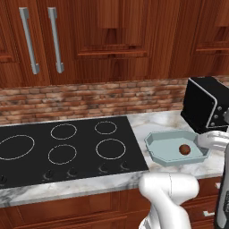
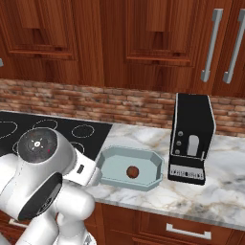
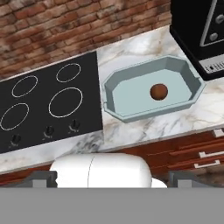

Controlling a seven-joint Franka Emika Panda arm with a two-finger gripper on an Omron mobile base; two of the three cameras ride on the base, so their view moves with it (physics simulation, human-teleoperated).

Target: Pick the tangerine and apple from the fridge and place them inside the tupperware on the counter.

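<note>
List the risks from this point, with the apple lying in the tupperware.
1. The apple lies loose in the shallow tupperware; dropping a second fruit in could knock it over the low rim.
2. The tupperware sits close to the black appliance and the cooktop, so a wide approach by the arm might clip either.
3. The tupperware lies near the front edge of the counter; a push might slide it off.

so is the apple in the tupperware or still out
In. The apple rests on the floor of the tupperware, inside its raised rim, on the counter beside the cooktop.
</note>
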